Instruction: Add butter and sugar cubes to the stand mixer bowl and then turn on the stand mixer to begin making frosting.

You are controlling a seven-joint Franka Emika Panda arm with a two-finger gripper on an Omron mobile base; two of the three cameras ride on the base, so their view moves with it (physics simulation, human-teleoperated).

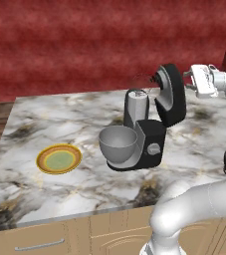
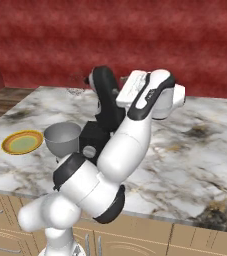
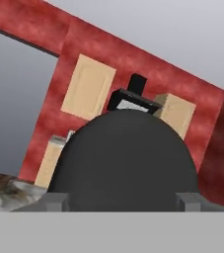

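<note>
Tool [image 3: 121,202] apparently straddling stand mixer [image 3: 123,158] head.

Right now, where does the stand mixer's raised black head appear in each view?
Left base view: right of centre, tilted up, black head.
Right base view: upper centre, black head partly behind the arm.
Hand view: large dark dome, black head, between the tool's fingertips.
Shared landmark: grey bowl.

Matt grey metal bowl [image 1: 118,143], veined marble counter [image 1: 45,119].
</note>
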